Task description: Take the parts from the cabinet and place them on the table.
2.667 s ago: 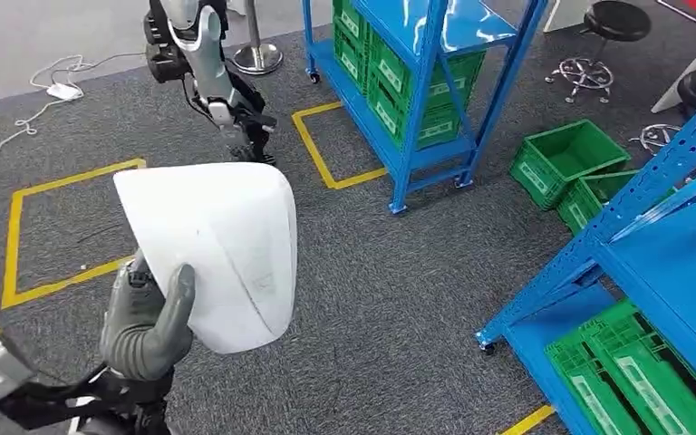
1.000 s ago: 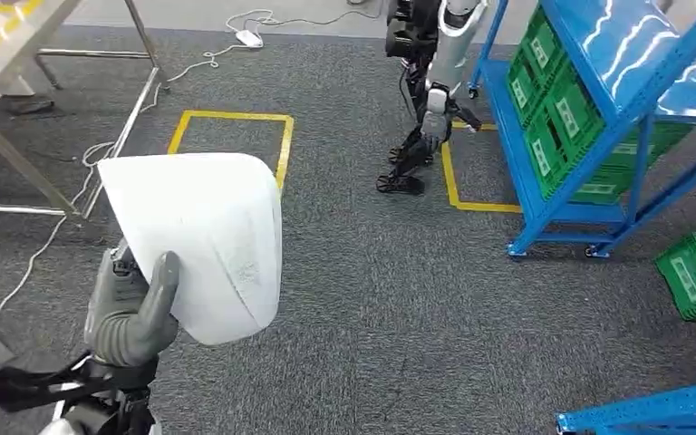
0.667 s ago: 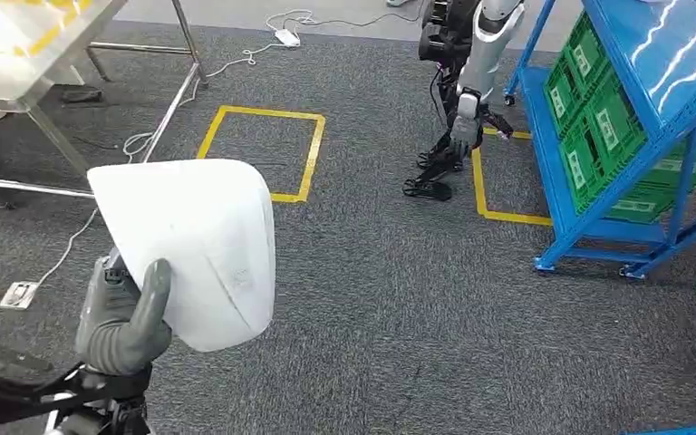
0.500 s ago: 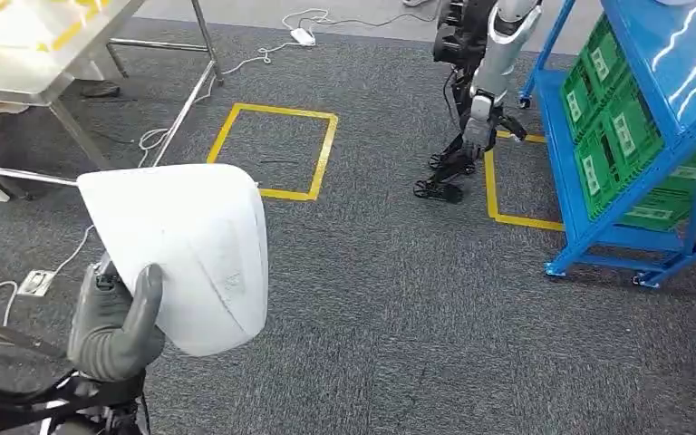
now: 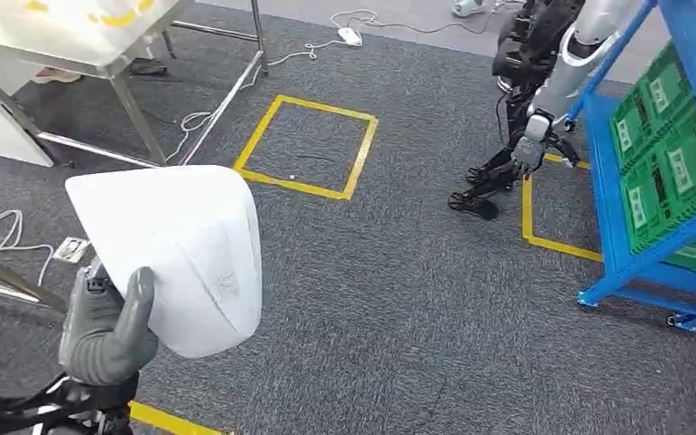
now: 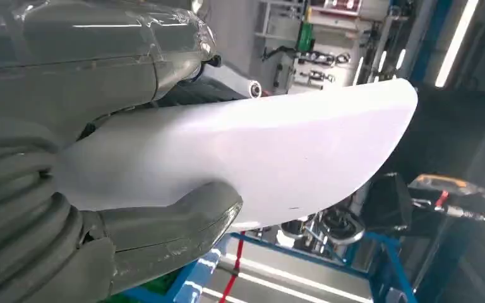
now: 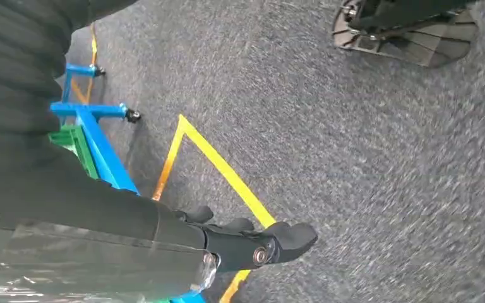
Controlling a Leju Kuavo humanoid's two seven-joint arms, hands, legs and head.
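The left robot hand grips the big white curved part by its lower edge; it looks light, smooth and slippery, while the right robot hand hangs empty, fingers loosely apart.

Ahead of your left hand, grey carpet carries yellow tape squares, white cables (one power strip) and a metal table's legs.
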